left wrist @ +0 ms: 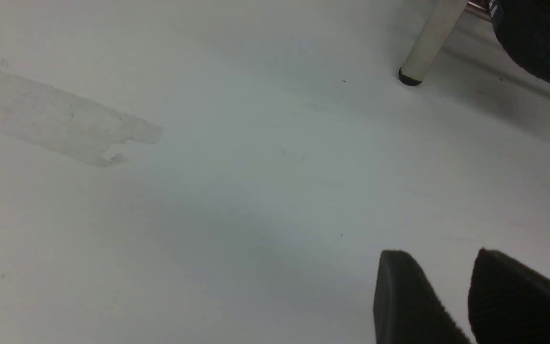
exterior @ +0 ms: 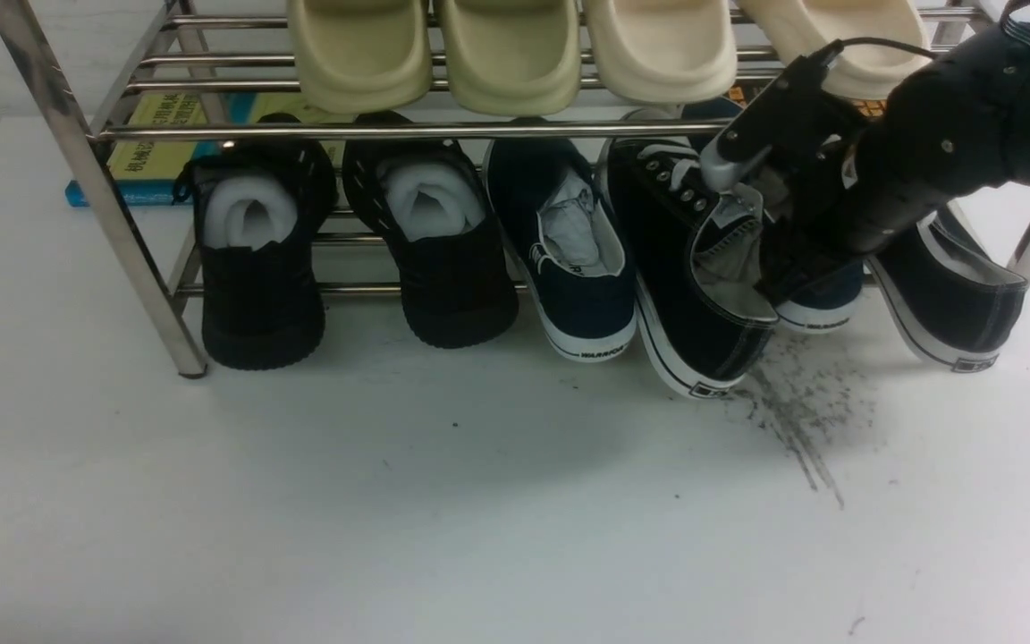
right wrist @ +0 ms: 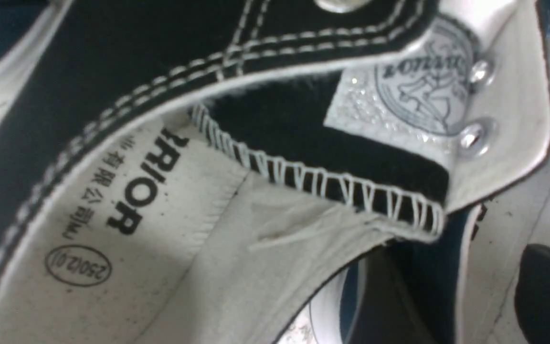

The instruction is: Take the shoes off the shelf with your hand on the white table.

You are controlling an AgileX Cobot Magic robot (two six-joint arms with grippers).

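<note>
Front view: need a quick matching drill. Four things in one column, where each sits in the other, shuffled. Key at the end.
Things:
1. cream slippers
2. knit shoes
3. navy slip-on
4. scuff streaks

Places:
a. on the table, in front of the right half of the shelf
b. top tier
c. lower tier, left end
d. lower tier, middle

Pairs: 1-b, 2-c, 3-d, 4-a
</note>
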